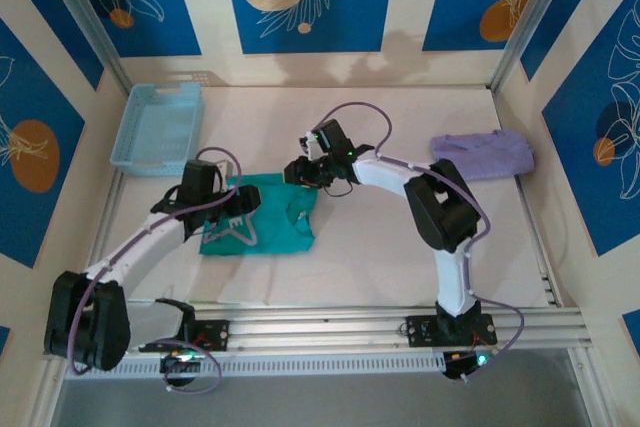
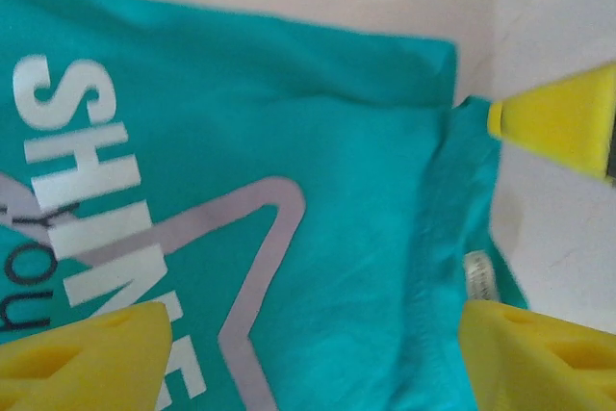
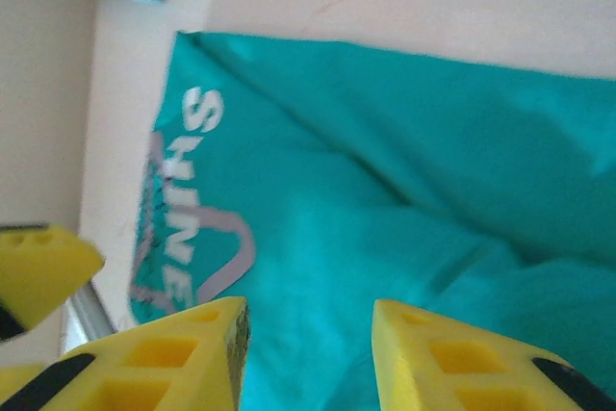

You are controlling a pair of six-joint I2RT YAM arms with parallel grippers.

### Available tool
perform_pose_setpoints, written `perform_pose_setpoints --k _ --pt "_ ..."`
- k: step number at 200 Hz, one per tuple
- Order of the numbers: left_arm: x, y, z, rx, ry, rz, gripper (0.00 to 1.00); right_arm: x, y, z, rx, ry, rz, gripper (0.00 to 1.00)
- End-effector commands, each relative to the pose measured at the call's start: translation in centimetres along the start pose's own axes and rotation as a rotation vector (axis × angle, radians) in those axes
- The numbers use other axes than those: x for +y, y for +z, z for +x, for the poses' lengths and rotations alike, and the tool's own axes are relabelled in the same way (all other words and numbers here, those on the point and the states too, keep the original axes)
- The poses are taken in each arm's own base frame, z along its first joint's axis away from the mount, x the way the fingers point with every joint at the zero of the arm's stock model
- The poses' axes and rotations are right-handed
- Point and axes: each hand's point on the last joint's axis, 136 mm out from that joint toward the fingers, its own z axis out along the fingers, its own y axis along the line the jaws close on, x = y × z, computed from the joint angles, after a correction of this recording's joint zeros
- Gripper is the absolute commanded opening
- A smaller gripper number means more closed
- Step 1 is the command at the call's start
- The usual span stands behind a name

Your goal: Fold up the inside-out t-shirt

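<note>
The pale, smooth worktop [image 1: 380, 247] carries the teal t-shirt [image 1: 265, 217], a soft, creased, roughly rectangular bundle lying left of centre with white lettering and a grey star outline showing. A slatted blue plastic basket [image 1: 155, 127] sits at the far-left corner, and a folded lavender garment [image 1: 483, 154] lies by the right edge. The left gripper [image 2: 308, 320] hangs over the print with its jaws spread wide. The right gripper [image 3: 308, 320] is parted over the cloth and holds nothing.
</note>
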Motion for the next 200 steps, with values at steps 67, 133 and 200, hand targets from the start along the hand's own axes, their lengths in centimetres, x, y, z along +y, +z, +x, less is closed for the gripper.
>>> perform_pose_setpoints --k 67,133,200 --pt "-0.7 2.1 6.0 0.143 0.022 0.100 0.77 -7.3 -2.5 -4.0 -0.025 0.139 0.164 0.35" --pt "0.4 -1.4 -1.7 -0.151 0.022 -0.031 0.79 -0.2 -8.2 2.7 -0.024 -0.048 0.066 0.41" --pt "5.5 4.8 -7.6 -0.080 -0.132 -0.076 0.79 4.0 -2.6 14.1 0.134 -0.075 0.003 0.46"
